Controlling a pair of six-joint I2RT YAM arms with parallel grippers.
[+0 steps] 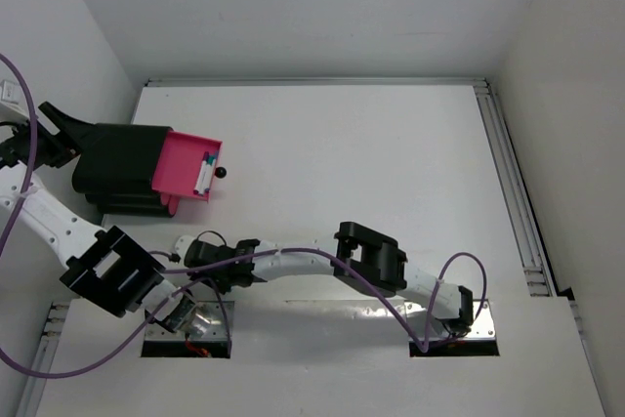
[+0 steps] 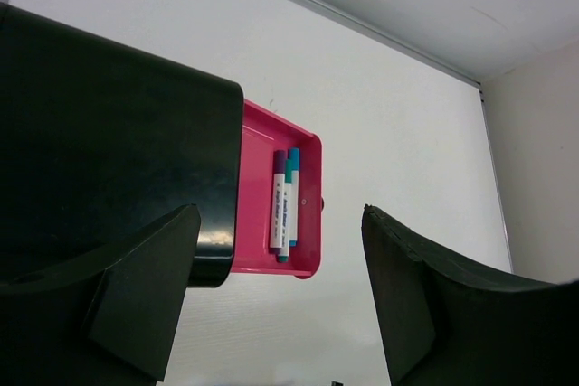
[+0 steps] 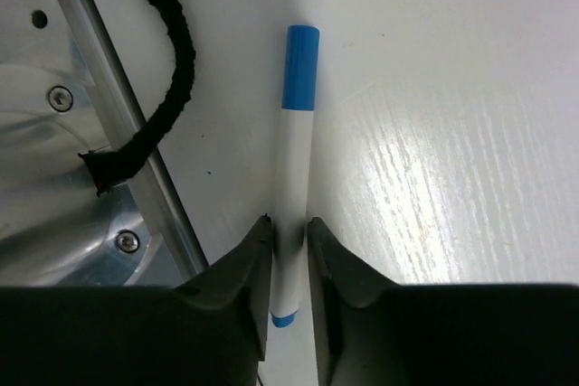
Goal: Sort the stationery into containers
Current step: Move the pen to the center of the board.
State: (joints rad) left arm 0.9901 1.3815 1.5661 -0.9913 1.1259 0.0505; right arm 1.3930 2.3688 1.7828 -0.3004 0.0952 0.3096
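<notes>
The right gripper [image 3: 289, 225] is shut tight on a pen [image 3: 297, 146]. One finger presses on each side of its white body, close to the bottom end. The pen is thin and straight. It has a long blue cap on the far end and a small blue plug on the near end. It lies flat on the white table [image 3: 434, 88], well apart from the pink tray [image 1: 176, 161], on the side nearer the arms. Just beside the pen, away from the tray, is a shiny metal plate [image 3: 45, 178] with a black cable [image 3: 172, 42].

The left gripper [image 2: 280, 211] has its fingers spread wide, with nothing between them. It hangs in the air on the far side of the black box [image 2: 109, 133] from the tray. The big, dark box touches the tray. Three white pens lie side by side in the tray, one with a purple cap, one with a green cap and one with a blue cap [image 2: 290, 196].
</notes>
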